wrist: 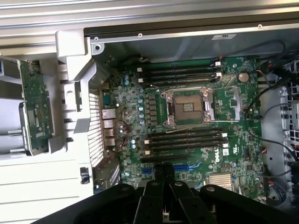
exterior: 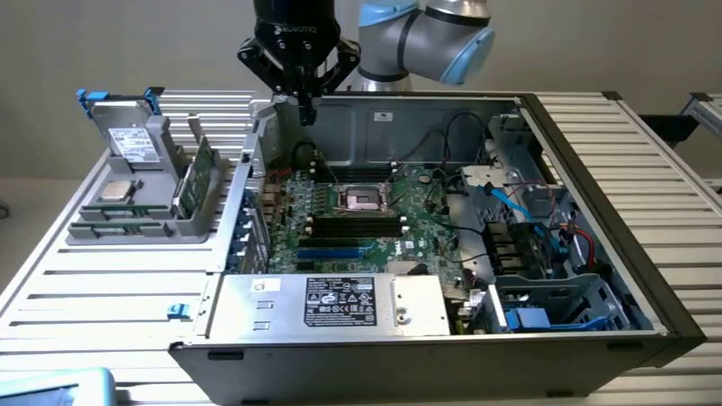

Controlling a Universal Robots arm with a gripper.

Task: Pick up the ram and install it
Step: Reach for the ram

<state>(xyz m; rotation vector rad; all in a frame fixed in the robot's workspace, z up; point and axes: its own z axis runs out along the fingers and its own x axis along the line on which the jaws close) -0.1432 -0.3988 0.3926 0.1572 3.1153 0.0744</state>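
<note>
Gripper (exterior: 304, 112) is closed, fingertips pinched together with nothing between them. It grips nothing. It hangs over the open computer case (exterior: 631, 254), high above the rear corner on the exterior view's left. In the wrist view the gripper (wrist: 163, 169) sits over the motherboard (wrist: 233, 107), tips meeting just past one bank of black memory slots (wrist: 184, 137). No contact with the board.

The empty processor socket (wrist: 187, 106) is beyond those slots, and a second bank of black slots (wrist: 180, 74) lies on its far side. All the slots look empty.

The ram (exterior: 199, 178) is outside the case, not picked up. It stands on its long edge in a grey holder tray (exterior: 141, 227) on the slatted table (exterior: 101, 296). It is to the exterior view's left of the gripper, lower down and well apart from it, with the case wall between them. In the wrist view a larger green card shows in the grey holder, beside the case's outer wall.

The same tray holds a square silver processor chip (exterior: 117, 189) and a grey boxy drive (exterior: 135, 144) with a white label. A power supply (exterior: 327, 300) sits at the near end of the case.
</note>
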